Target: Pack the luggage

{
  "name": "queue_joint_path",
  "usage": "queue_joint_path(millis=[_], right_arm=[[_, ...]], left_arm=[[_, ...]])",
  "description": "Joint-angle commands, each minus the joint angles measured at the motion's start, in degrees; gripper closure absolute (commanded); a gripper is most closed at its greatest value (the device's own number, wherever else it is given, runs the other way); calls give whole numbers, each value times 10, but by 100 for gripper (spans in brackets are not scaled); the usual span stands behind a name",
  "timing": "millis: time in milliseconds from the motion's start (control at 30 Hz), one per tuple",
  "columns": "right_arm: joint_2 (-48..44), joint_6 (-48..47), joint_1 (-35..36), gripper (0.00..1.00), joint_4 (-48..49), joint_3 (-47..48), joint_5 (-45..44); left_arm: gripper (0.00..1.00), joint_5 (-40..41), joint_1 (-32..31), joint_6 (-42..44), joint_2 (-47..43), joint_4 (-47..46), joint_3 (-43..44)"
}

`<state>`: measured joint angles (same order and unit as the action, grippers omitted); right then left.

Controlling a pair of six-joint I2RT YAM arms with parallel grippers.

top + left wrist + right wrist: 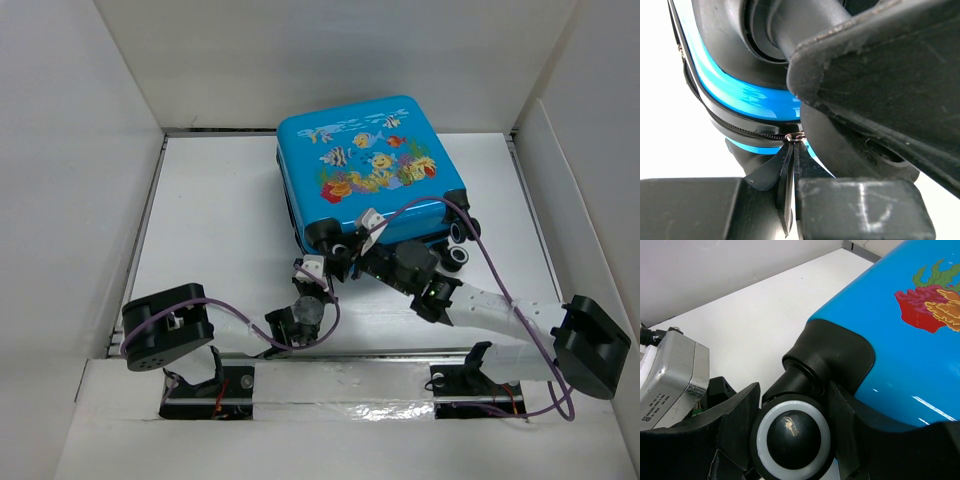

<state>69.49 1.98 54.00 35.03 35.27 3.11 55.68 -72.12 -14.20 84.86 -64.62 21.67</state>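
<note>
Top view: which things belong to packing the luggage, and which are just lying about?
Job: bright blue hard-shell suitcase with fish print; its black zipper pull, pinched in the left gripper; its black-and-white wheel, clasped by the right gripper.
Just there: white table; white enclosure walls; purple cables on the arms.

From above, the right arm (500,305) covers the near edge of the luggage (360,165); wrist views crop it

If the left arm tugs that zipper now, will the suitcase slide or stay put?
Likely to stay put, though the suitcase lies flat on its glossy shell on a smooth table. The right gripper around one wheel probably anchors it. The thin zipper pull may slip free.
</note>
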Motion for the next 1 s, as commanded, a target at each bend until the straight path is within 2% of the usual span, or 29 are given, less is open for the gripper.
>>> queue_joint_path(millis=[0,233,367,467,600,667,700,733,767,867,900,933,967], right_arm=[[-8,43,34,100,76,7,61],[-23,39,34,100,67,-1,44],[-40,34,34,100,52,-6,19],[-50,28,34,100,39,-10,10],[-52,27,34,100,38,-10,9],[-46,27,34,100,40,-7,13],[-39,23,34,100,41,-2,15],[-36,22,34,100,41,1,15],[-32,21,34,100,39,4,14],[-23,14,34,100,32,19,16],[-22,13,29,100,32,23,16],[-21,13,29,100,31,27,18],[-17,12,29,100,29,31,22]], left_arm=[[100,48,22,16,-15,-72,27],[100,31,22,-13,-29,-48,-3],[100,58,38,-37,-62,-16,-42],[100,51,67,-97,-129,69,-72],[100,8,81,-95,-205,90,-101],[100,-18,71,-87,-205,90,-105],[100,-46,71,-71,-193,53,-109],[100,-115,66,-52,-182,43,-108],[100,-133,55,-52,-169,42,-94],[100,-113,11,-66,-111,36,-69],[97,-106,11,-70,-91,28,-64],[84,-111,6,-71,-83,25,-59],[78,-113,6,-69,-75,23,-49]])
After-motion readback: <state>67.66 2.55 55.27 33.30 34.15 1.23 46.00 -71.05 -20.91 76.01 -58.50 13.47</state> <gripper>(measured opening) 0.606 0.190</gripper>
